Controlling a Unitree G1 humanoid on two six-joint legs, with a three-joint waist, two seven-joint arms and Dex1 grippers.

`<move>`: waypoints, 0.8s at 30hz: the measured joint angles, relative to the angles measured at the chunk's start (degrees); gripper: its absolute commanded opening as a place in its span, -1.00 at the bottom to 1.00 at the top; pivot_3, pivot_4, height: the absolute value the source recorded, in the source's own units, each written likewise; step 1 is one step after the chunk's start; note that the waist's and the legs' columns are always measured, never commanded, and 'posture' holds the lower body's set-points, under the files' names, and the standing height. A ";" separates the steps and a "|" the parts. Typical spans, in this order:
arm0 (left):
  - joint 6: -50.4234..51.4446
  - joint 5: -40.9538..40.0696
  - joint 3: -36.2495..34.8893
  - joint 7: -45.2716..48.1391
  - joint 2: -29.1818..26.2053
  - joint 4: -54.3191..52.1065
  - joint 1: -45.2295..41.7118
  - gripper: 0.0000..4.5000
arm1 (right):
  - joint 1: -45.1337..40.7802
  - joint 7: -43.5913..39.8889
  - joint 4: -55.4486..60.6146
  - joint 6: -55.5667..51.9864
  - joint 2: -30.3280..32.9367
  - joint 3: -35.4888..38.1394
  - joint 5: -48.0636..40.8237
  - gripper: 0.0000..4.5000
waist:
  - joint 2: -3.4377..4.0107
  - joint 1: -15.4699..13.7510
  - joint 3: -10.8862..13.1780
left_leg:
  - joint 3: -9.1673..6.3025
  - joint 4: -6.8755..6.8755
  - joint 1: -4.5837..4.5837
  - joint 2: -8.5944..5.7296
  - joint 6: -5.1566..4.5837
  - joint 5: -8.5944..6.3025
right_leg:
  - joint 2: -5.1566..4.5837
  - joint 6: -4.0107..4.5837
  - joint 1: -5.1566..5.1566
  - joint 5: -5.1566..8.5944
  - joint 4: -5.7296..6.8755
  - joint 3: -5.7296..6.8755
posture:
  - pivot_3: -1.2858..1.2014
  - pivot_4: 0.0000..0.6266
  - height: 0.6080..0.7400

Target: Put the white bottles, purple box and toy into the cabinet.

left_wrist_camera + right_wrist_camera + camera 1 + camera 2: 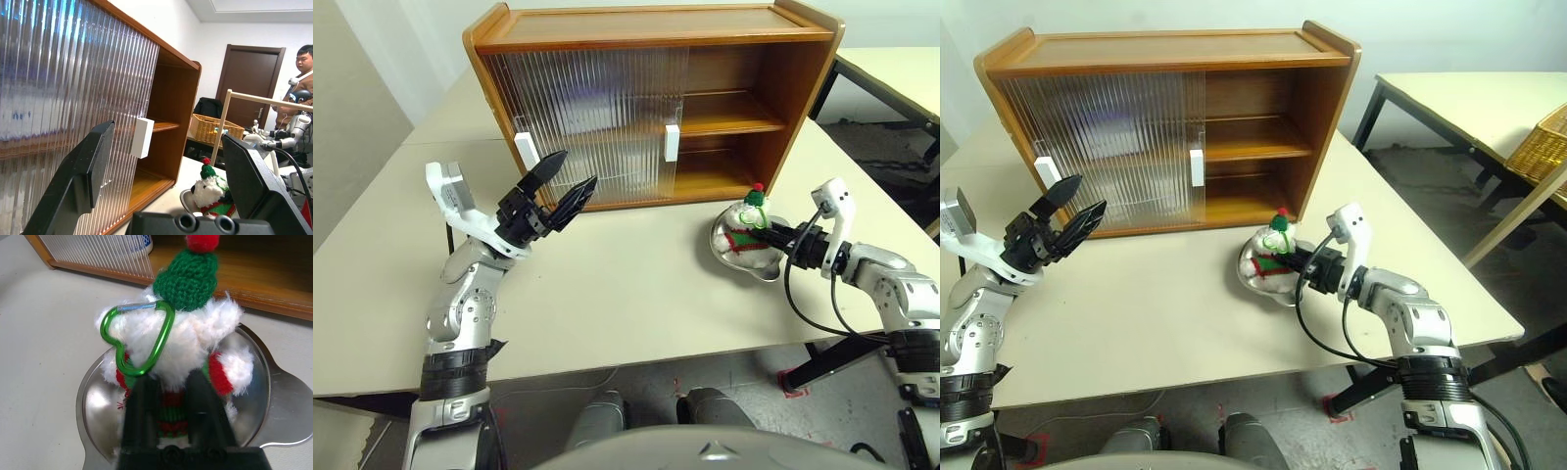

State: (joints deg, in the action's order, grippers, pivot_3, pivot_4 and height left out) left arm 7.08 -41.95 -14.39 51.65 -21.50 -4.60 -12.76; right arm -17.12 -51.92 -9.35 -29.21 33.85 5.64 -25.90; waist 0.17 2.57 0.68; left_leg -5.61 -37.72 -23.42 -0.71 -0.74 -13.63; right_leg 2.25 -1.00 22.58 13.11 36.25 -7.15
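pale surface (636, 284) before the cabinet (646, 98) carries a metal bowl (274, 401) holding the toy (186, 347), soft, light, squashy plush, best pinched low where the right gripper (171, 396) jaws have closed; left gripper (563, 188) jaws gape empty.

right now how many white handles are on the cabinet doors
2: one white handle at the left edge of the ribbed doors of the cabinet, the other handle at their right edge beside the open compartment.
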 measured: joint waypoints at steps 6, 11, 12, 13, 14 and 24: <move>0.00 0.00 0.00 0.08 -0.02 0.03 -0.22 1.00 | -1.40 -0.50 2.11 -2.20 0.14 0.48 -1.81 -0.99 | 0.01 0.02 0.00 | 0.00 0.00 0.00 0.00 0.01 0.00 | 0.00 0.02 0.02 -0.01 0.00 0.00 | -0.02 -0.93 1.00; 0.00 0.01 0.01 0.35 -0.04 0.09 -0.52 1.00 | -7.96 0.56 5.46 -7.76 0.09 3.25 -7.19 -0.99 | 0.01 0.03 0.01 | 0.00 0.00 0.01 -0.01 -0.08 0.05 | 0.00 0.06 0.02 -0.03 0.01 0.02 | -0.02 -0.95 1.00; -0.01 0.01 -0.02 0.45 -0.05 0.14 -0.53 1.00 | -9.20 0.94 5.78 -8.46 -0.05 3.52 -7.77 -0.99 | 0.01 0.03 0.00 | 0.00 0.00 0.01 0.00 -0.09 0.05 | 0.00 0.08 0.02 -0.03 0.01 0.02 | -0.02 -0.95 1.00; -0.02 0.02 -0.02 0.53 -0.05 0.20 -0.59 1.00 | -10.94 1.53 5.71 -9.20 -0.52 3.82 -8.27 -0.99 | 0.01 0.05 0.01 | 0.01 0.00 0.01 0.00 -0.17 0.10 | 0.00 0.18 0.03 -0.09 0.01 0.02 | -0.02 -0.95 1.00; -0.04 0.03 0.00 0.57 -0.04 0.26 -0.66 1.00 | -12.89 2.17 5.33 -9.63 -1.22 4.14 -8.53 -0.99 | 0.02 0.10 0.01 | 0.01 -0.01 0.00 -0.01 -0.26 0.15 | 0.00 0.30 0.06 -0.16 0.02 0.00 | -0.02 -0.96 1.00; -0.36 0.28 0.43 0.84 0.30 0.58 -1.05 1.00 | -28.68 4.56 -8.42 -2.19 -5.08 4.02 -4.59 -0.99 | 0.11 0.07 -0.07 | -0.09 0.04 -0.34 0.01 -0.67 0.38 | 0.00 0.78 0.47 -0.36 0.06 0.09 | -0.01 -0.99 1.00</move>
State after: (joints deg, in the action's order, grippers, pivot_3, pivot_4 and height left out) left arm 6.71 -41.68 -13.96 52.48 -21.20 -4.02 -13.81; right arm -45.80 -47.36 -17.77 -31.40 28.76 9.66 -30.49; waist 0.28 2.63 0.61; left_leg -5.70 -37.67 -23.76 -0.70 -1.41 -13.25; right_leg 2.26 -0.22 23.05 12.74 36.31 -7.06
